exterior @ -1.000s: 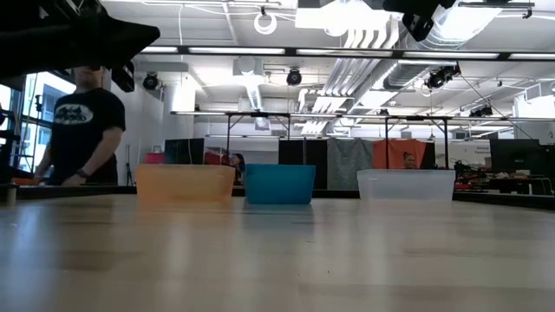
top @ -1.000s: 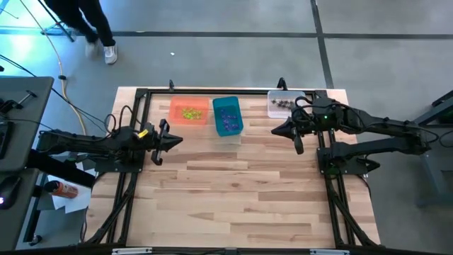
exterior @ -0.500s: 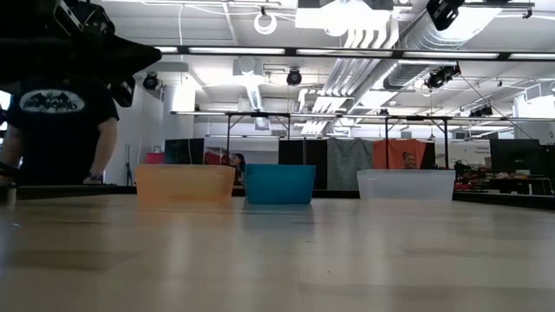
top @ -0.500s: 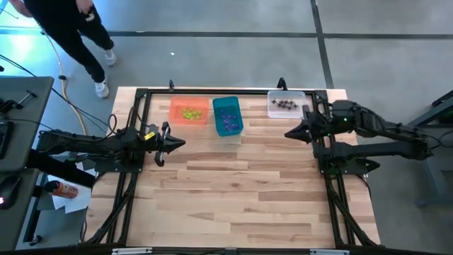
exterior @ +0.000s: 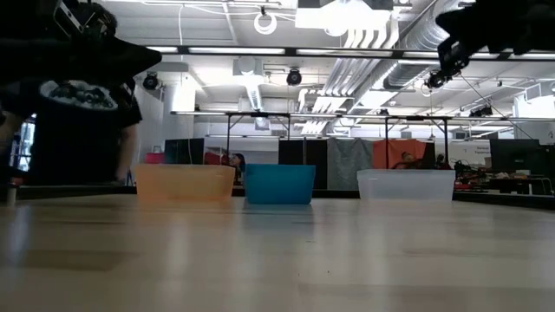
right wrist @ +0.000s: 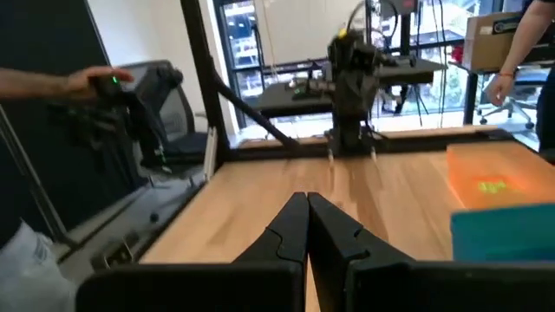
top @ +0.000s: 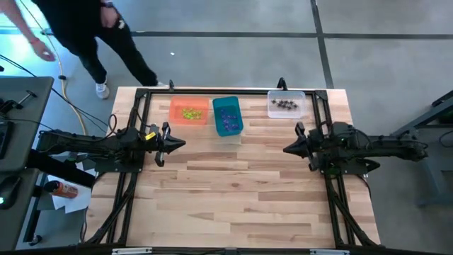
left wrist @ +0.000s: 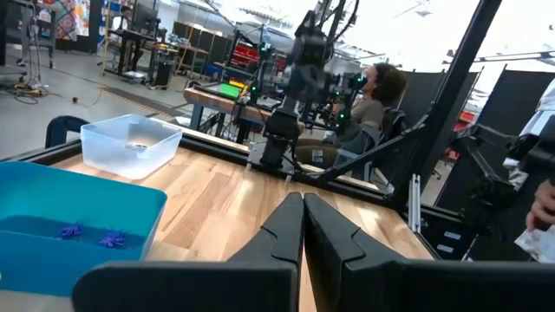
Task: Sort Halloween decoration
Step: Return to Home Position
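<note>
The Halloween decoration lies sorted in three bins along the table's far edge: yellow-green pieces (top: 190,112) in the orange bin (top: 189,111), purple pieces (left wrist: 89,236) in the teal bin (top: 227,116), black pieces (top: 284,105) in the clear bin (top: 286,103). My left gripper (top: 182,144) hovers shut over the table's left side, pointing right, holding nothing. My right gripper (top: 287,150) hovers shut over the right side, pointing left, also holding nothing.
A black frame (top: 141,106) borders the wooden table (top: 233,191). A person (top: 85,32) walks on the floor beyond the far left corner. The middle and near parts of the table are bare wood.
My right gripper has drawn back from beside the clear bin toward the table's near right and sunk lower, its fingers staying shut. My left gripper has stayed in place. The person has walked along the floor behind the table.
</note>
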Robot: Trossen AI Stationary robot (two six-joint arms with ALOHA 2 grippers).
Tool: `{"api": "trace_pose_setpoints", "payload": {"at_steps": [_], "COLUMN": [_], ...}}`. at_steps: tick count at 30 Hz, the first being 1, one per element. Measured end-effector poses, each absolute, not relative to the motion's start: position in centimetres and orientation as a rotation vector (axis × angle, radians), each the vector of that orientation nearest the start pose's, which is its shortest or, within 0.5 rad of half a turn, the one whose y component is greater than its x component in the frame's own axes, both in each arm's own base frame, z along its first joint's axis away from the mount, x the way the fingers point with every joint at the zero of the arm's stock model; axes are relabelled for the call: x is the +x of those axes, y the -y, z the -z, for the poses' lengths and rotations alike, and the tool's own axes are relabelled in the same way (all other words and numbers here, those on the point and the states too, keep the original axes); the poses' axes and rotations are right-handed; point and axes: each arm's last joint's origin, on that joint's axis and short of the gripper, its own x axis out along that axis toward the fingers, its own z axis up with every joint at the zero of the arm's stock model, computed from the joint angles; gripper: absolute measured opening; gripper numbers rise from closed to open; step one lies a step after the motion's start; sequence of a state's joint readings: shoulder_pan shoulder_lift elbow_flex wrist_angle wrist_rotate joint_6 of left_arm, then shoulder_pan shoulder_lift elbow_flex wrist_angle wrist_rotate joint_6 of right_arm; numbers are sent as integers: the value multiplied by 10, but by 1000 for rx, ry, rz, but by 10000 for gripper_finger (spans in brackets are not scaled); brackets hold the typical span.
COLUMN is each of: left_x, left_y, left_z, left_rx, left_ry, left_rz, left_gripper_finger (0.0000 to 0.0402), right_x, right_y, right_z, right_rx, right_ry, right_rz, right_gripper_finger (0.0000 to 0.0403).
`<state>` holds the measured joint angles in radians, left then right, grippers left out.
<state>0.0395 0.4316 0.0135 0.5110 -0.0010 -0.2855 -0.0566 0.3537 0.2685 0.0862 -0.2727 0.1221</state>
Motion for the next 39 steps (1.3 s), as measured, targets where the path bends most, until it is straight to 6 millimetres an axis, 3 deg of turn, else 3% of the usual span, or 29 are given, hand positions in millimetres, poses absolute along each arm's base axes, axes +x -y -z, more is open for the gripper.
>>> {"api": "trace_pose_setpoints", "payload": {"at_steps": [8,14,17,30,39], "left_x": [125,125,124,120,110], "left_y": [-5,-5,-5,-5,-5], "left_z": [-178,-178,-177,-169,-149], "left_rx": [-284,-284,-284,-286,-287], "left_ry": [92,89,82,-2,-206], "left_rz": [-28,-28,-29,-41,-77], "left_gripper_finger": [0,0,0,0,0], "right_x": [109,105,104,104,103], "right_y": [-2,-2,-2,-2,-1], "right_z": [-193,-172,-164,-162,-164], "right_rx": [145,143,121,134,129], "right_ry": [-26,8,-57,-72,-54], "right_rz": [-224,-226,-219,-197,-196], "right_gripper_finger": [0,0,0,0,0]}}
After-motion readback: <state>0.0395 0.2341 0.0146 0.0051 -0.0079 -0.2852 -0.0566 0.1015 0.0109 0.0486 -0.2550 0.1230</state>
